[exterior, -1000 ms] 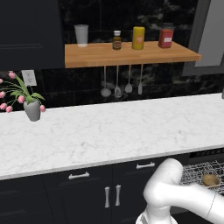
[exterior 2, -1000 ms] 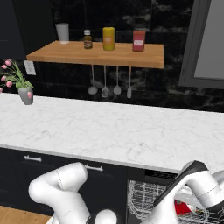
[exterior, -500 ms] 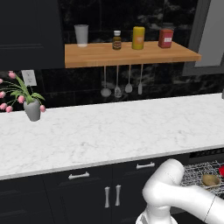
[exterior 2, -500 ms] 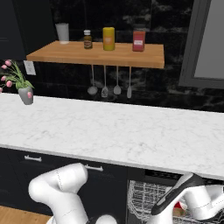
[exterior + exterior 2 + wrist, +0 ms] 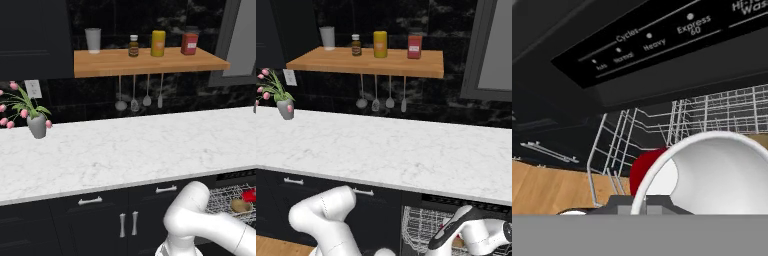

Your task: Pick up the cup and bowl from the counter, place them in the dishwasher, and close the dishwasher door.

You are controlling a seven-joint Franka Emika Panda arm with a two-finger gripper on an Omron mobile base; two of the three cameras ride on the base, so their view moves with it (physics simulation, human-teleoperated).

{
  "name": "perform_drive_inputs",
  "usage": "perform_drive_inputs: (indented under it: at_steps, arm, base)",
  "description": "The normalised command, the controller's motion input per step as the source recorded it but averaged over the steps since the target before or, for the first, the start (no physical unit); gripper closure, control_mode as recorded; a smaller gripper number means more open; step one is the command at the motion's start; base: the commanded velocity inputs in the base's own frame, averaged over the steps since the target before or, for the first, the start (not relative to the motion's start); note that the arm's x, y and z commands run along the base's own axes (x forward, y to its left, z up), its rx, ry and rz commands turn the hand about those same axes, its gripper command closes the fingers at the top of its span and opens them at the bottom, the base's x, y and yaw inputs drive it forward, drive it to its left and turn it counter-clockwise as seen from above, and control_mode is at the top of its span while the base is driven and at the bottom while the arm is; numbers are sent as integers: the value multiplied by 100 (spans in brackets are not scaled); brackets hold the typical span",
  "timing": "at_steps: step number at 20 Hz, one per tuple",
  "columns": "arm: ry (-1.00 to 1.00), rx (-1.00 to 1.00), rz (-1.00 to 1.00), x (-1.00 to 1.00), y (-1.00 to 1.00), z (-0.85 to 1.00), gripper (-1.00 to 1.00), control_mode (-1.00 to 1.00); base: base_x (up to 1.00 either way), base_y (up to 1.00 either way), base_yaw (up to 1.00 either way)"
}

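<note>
In the hand view the white inside of the red cup looms large at the lower right. Its rim runs down into my gripper (image 5: 644, 202), which is shut on it. Behind the rim shows the cup's red outside (image 5: 644, 167), over the silver wire rack (image 5: 637, 135) of the dishwasher. The dishwasher door's control strip (image 5: 657, 42) crosses the top of that view. From the left base the rack (image 5: 225, 197) shows the red cup (image 5: 248, 194) beside a tan rounded shape (image 5: 240, 205). My forearm (image 5: 476, 232) reaches low over the pulled-out rack (image 5: 421, 225). The white marble counter (image 5: 125, 150) is bare of dishes.
A vase of pink flowers (image 5: 36, 125) stands at the counter's left end. A wooden shelf (image 5: 145, 61) with jars hangs above, utensils (image 5: 134, 95) below it. Black cabinets with silver handles (image 5: 127, 224) sit left of the dishwasher. Wooden floor (image 5: 547, 190) lies beside the rack.
My arm has sunk lower over the rack, and in the right base view it now covers the red cup. Nothing on the counter has moved.
</note>
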Motion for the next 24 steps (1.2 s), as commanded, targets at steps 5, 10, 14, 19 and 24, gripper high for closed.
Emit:
perform_drive_inputs:
  at_steps: [5,10,14,19,24]
  arm:
    - [0,0,0,36,-6,-45,100,-100]
    - [0,0,0,0,7,-63,100,-100]
    - [0,0,0,0,29,-55,100,-100]
    - [3,0,0,0,25,-47,100,-100]
    - [18,-2,0,-8,7,-47,100,-100]
  base:
    - [0,0,0]
    - [0,0,0]
    - [0,0,0]
    - [0,0,0]
    - [0,0,0]
